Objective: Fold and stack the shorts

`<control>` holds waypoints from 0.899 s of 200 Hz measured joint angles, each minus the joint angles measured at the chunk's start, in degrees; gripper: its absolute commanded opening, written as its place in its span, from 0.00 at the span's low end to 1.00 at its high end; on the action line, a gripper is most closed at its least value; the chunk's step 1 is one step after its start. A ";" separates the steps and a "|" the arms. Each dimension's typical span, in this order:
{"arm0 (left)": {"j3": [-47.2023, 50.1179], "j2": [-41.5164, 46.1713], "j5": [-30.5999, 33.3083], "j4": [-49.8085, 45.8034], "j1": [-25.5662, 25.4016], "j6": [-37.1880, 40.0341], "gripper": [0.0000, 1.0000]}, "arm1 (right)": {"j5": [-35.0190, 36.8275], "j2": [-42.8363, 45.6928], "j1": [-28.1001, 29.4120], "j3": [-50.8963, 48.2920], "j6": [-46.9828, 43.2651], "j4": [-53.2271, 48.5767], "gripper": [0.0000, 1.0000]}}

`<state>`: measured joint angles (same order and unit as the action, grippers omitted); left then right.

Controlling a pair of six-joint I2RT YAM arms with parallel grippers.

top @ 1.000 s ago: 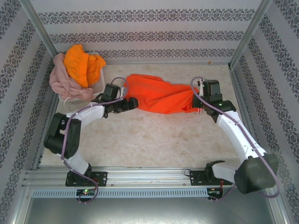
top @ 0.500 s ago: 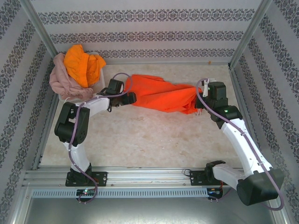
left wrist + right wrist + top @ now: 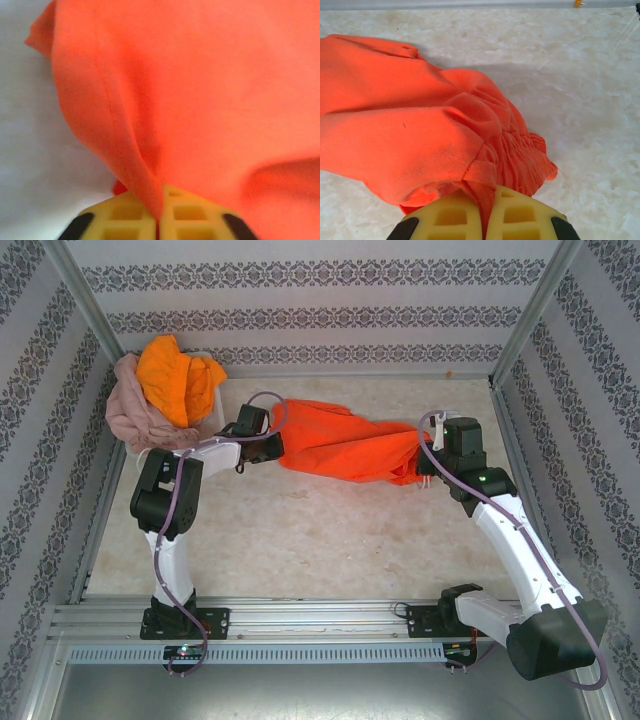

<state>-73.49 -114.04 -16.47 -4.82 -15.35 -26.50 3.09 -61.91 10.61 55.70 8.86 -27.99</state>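
Stock on the table, logged left to right from my remote seat.

Item one: dusty pink shorts (image 3: 125, 410), bunched at the far-left corner, in and over the white mesh basket (image 3: 216, 400). Unfolded, with neither arm touching them.

Item two: yellow-orange shorts (image 3: 175, 375), heaped on top of the pink pair in the same corner.

Item three: left gripper (image 3: 272, 448), just beside the basket. On my left wrist view its yellow pads (image 3: 125, 220) are pressed together with a fold of orange cloth pinched in the seam between them. I count it as clamped on that cloth.

Item four: red-orange shorts (image 3: 340, 445), the working piece. It lies on the far half of the table. Its long axis runs left to right, the right end slightly nearer to me than the left. Each end meets one gripper, so neither arm is closer. The cloth between them lies in loose ridges, not taut.

Item five: right gripper (image 3: 425, 468). My right wrist view shows its pads (image 3: 525, 215) closed on the gathered waistband end.

Item six: table (image 3: 330, 550), pale, marbled and flat, bare across the near half. In my judgement a spread or fold would land there, with both arms moving together to keep the axis straight.

Item seven: enclosure. Patterned walls stand left, far and right, with metal posts at the corners. The right arm works near the right wall, so I judge there is little margin outward.
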 measured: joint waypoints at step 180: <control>-44.94 32.74 2.36 -24.55 0.00 5.70 0.00 | -11.13 23.58 0.00 17.92 6.05 -1.75 0.00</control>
<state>-118.43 -81.30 -14.11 -29.36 -15.35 -20.80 -8.03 -38.33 10.61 73.63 14.92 -29.74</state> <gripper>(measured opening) 0.051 0.051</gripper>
